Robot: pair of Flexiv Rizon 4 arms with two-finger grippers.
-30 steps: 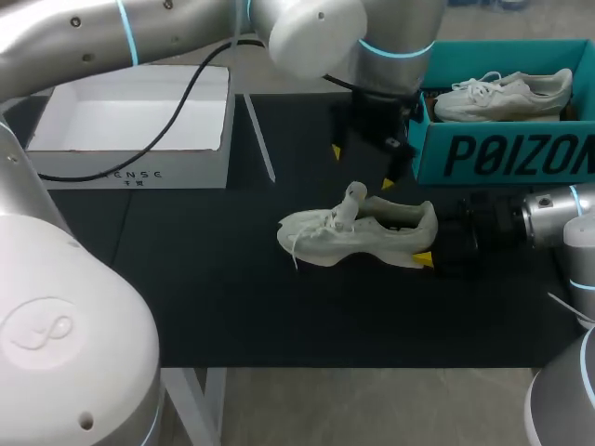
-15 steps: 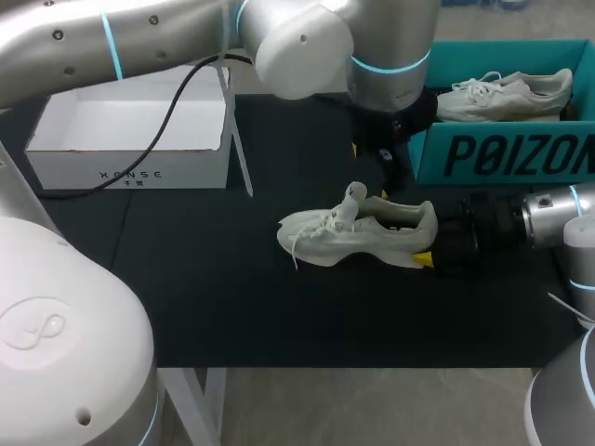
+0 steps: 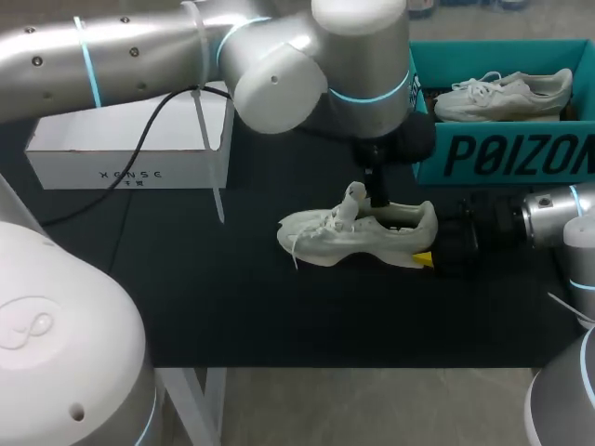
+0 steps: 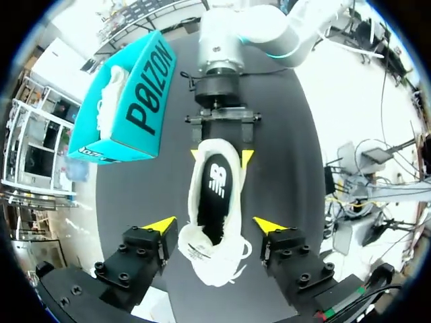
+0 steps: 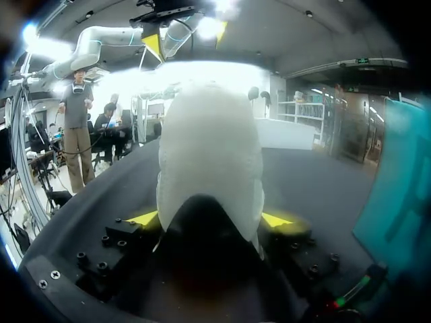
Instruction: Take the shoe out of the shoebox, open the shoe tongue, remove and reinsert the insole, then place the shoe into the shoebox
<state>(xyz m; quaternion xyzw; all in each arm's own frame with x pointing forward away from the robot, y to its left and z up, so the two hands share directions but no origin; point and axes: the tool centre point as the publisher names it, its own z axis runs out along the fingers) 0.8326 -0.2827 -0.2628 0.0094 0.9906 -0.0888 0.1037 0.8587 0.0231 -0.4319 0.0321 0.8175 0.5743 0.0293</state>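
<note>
A white shoe (image 3: 358, 232) lies on its sole on the black mat (image 3: 232, 288), toe to the left. My right gripper (image 3: 426, 243) is shut on its heel; in the right wrist view its own gripper (image 5: 210, 218) has a yellow tip pressed against each side of the shoe (image 5: 209, 148). My left gripper (image 4: 214, 225) hangs open straight above the shoe (image 4: 215, 235), a yellow tip apart from it on each side. The dark insole (image 4: 217, 195) shows inside the shoe's mouth. The shoe's tongue (image 3: 352, 200) stands up. My left arm's wrist (image 3: 363, 84) hides most of its fingers in the head view.
A teal shoebox (image 3: 502, 153) stands at the back right with a second white shoe (image 3: 502, 93) in it. A white open box (image 3: 130, 149) stands at the back left. My left arm's cable (image 3: 158, 121) hangs over it.
My left arm has swung over the shoe and turned its wrist, and its fingers have drawn closer together. The shoe and my right gripper have stayed put.
</note>
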